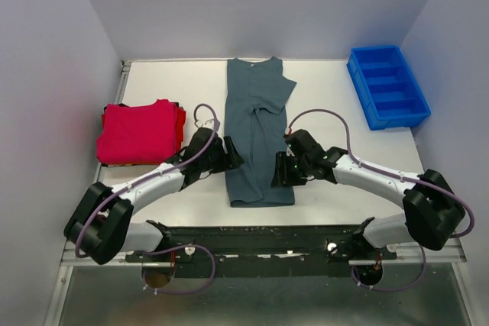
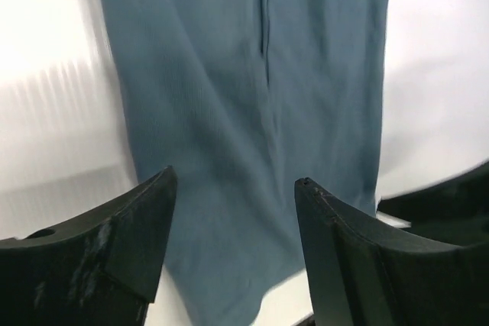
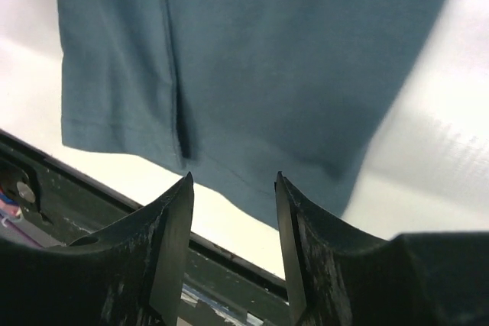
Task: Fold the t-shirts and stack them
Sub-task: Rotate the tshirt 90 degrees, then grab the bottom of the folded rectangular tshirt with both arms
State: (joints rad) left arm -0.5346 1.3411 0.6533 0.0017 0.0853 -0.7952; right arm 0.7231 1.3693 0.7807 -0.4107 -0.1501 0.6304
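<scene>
A dark slate grey-teal t-shirt (image 1: 257, 133) lies folded lengthwise into a long strip down the middle of the table, collar at the far end, one sleeve sticking out right. It fills the left wrist view (image 2: 252, 112) and the right wrist view (image 3: 252, 59). A stack of folded red t-shirts (image 1: 140, 132) sits at the left. My left gripper (image 1: 231, 156) is open and empty at the strip's left edge. My right gripper (image 1: 278, 170) is open and empty at its right edge, near the hem.
A blue plastic bin (image 1: 386, 86) with compartments stands at the far right. The table's near edge and a dark metal rail (image 1: 260, 238) run just below the shirt's hem. Grey walls close in on both sides.
</scene>
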